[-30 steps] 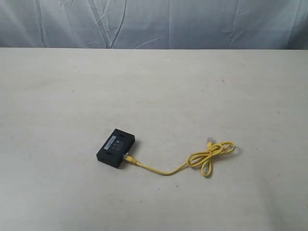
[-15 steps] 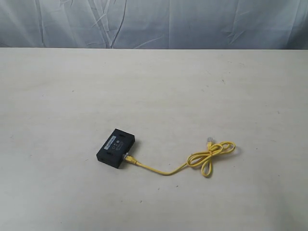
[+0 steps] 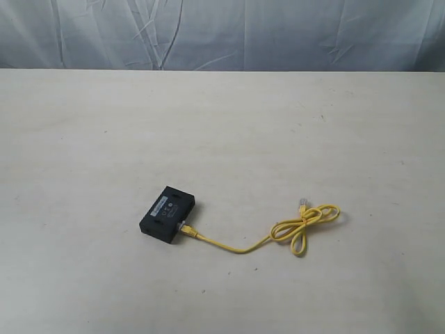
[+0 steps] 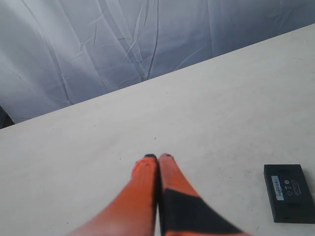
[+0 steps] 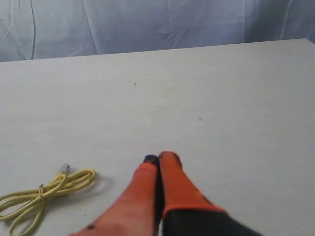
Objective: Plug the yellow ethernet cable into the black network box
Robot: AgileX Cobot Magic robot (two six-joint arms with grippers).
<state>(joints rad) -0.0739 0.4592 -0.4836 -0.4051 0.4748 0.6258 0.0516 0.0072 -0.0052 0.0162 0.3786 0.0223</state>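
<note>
The black box (image 3: 167, 215) is seen lying flat on the pale table (image 3: 292, 125), left of the middle. One end of the yellow cable (image 3: 306, 220) is set against the box's near side, and the rest is looped off to the right. The left gripper (image 4: 158, 158) and the right gripper (image 5: 158, 160) are each held pressed together above the table.

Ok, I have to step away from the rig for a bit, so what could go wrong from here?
1. The plug of the yellow cable meets the black box, but whether it is fully seated cannot be told; any tug may pull it free or drag the box.
2. The cable's loose loop could snag the shut right gripper.
</note>
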